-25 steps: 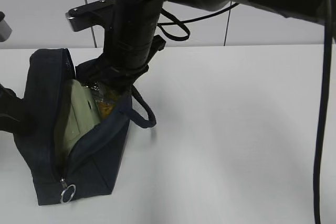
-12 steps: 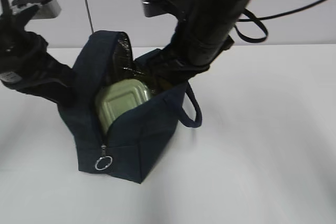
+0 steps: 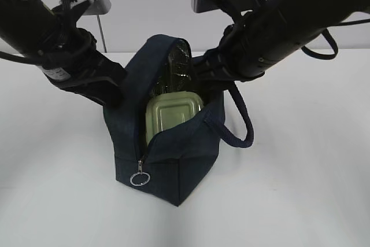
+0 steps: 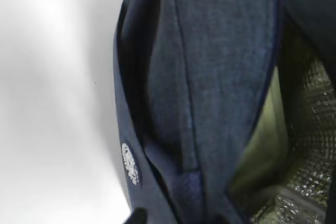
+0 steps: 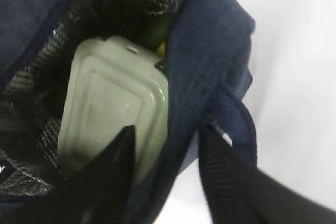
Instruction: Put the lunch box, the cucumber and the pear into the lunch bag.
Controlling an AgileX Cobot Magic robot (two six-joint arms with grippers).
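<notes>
The navy lunch bag stands open in the middle of the white table. The lunch box, with its sage-green lid, stands on edge inside it and also shows in the right wrist view. Behind it a dark-green bit of the cucumber and a yellow bit of the pear peek out. My left gripper is at the bag's left wall; the left wrist view shows bag fabric filling the jaws and one fingertip. My right gripper is open, straddling the bag's right wall, one finger inside.
The bag's zipper ring pull hangs at the front corner. A loop handle droops to the right over the table. A grey panelled wall stands behind the table.
The bag has been moved from the left side to the middle and turned. Both arms moved with it, and the left arm has come into view.
</notes>
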